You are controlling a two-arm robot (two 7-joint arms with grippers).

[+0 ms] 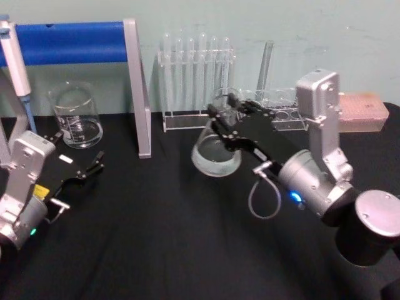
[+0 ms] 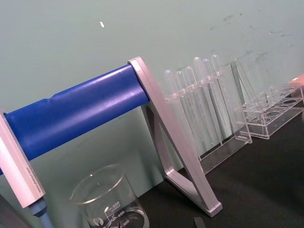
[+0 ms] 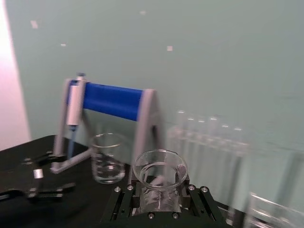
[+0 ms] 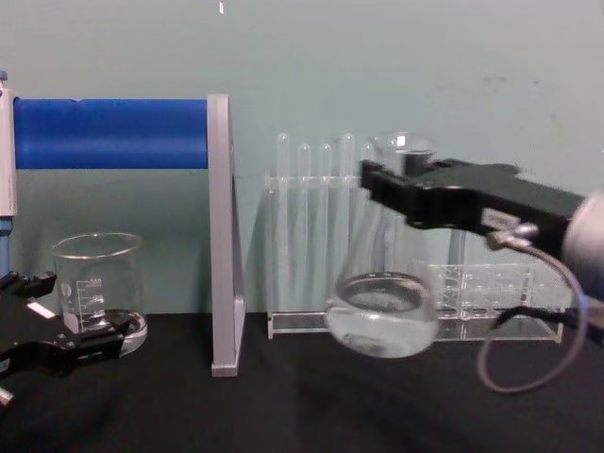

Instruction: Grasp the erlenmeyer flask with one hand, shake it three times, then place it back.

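Aloft, the right pincer (image 4: 392, 184) pinches the erlenmeyer flask (image 4: 382, 316) by its neck above the table (image 4: 283, 406); left pincer (image 1: 78, 151) rests spread.

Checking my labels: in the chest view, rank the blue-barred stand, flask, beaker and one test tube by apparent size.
Largest first:
1. blue-barred stand
2. flask, in the right gripper, maybe nearer the camera
3. beaker
4. test tube
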